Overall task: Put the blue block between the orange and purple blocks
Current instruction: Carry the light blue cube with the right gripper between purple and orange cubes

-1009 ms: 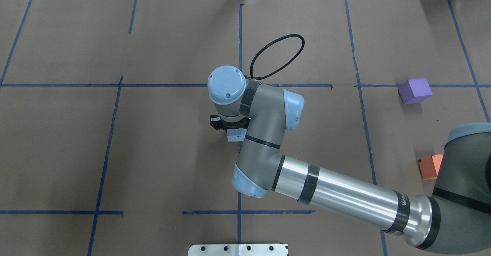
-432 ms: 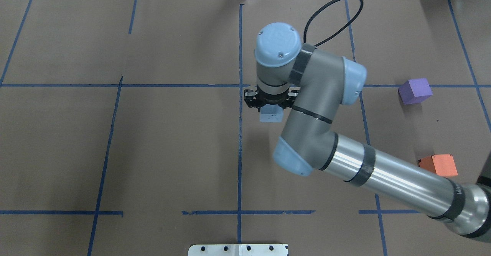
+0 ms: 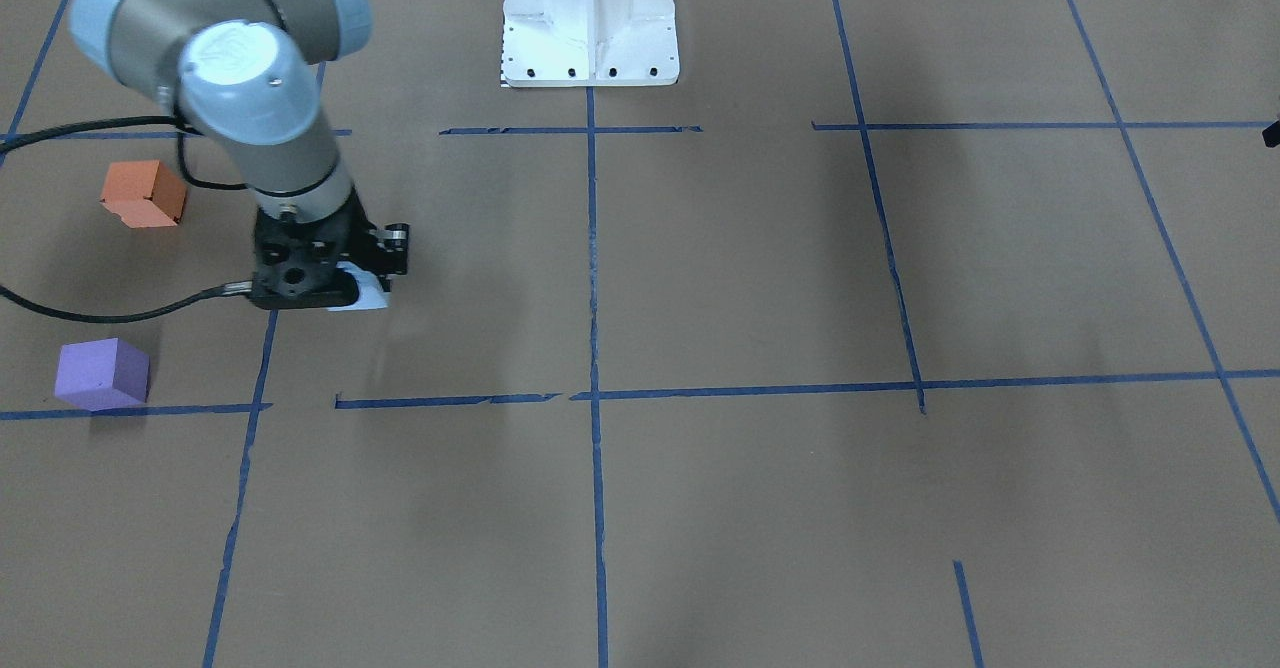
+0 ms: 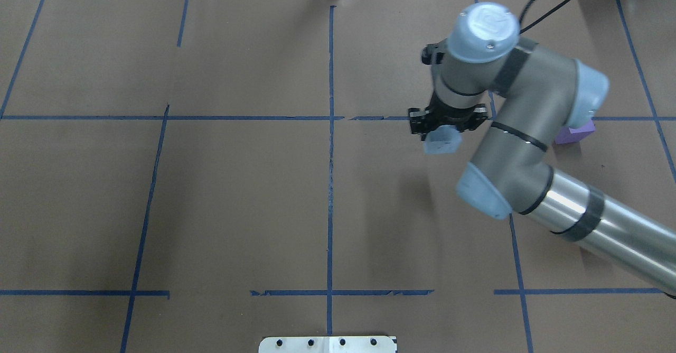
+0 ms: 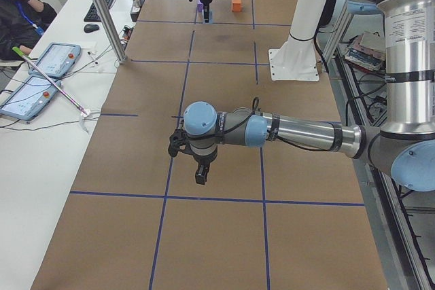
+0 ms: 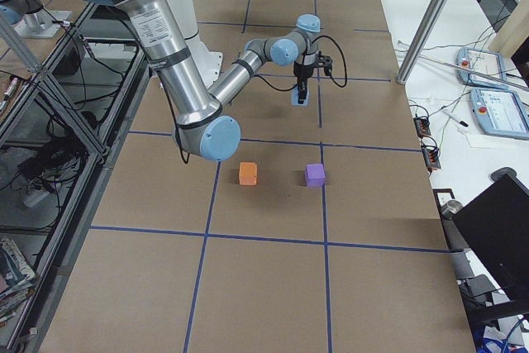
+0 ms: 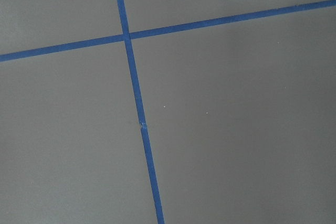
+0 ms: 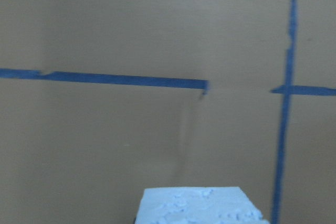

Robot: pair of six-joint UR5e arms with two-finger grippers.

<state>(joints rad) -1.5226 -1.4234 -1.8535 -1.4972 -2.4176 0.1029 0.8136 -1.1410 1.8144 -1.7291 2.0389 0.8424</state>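
Blue foam pinched, so pickup done and carry stage in hand. Clamped on the blue block (image 4: 442, 142) by the right gripper (image 4: 447, 124), jaws pressed against two opposite sides, block poking out below the fingers. Looks lifted off the table (image 4: 237, 194), judging by the shadow thrown apart from it in the overhead view. Hangs near the blue tape lines (image 8: 105, 78) right of centre, well short of the target.

Not yet between the orange block (image 3: 143, 193) and the purple block (image 3: 100, 373). Seen apart on the paper on the robot's right side, with an open gap in the exterior right view and nothing in it. Purple mostly hidden behind the right arm (image 4: 528, 131) in the overhead view, orange fully hidden there.

Left to do, as a guess: carry on toward the pair, line up over the gap, lower, release, back off. Risk of clipping either neighbour on the way down. Gap seems enough for one block, hard to tell.

Left gripper (image 5: 202, 171) over bare table, well apart from the action, shown only by the side camera. Cannot tell whether spread or closed. Roughly halfway through.
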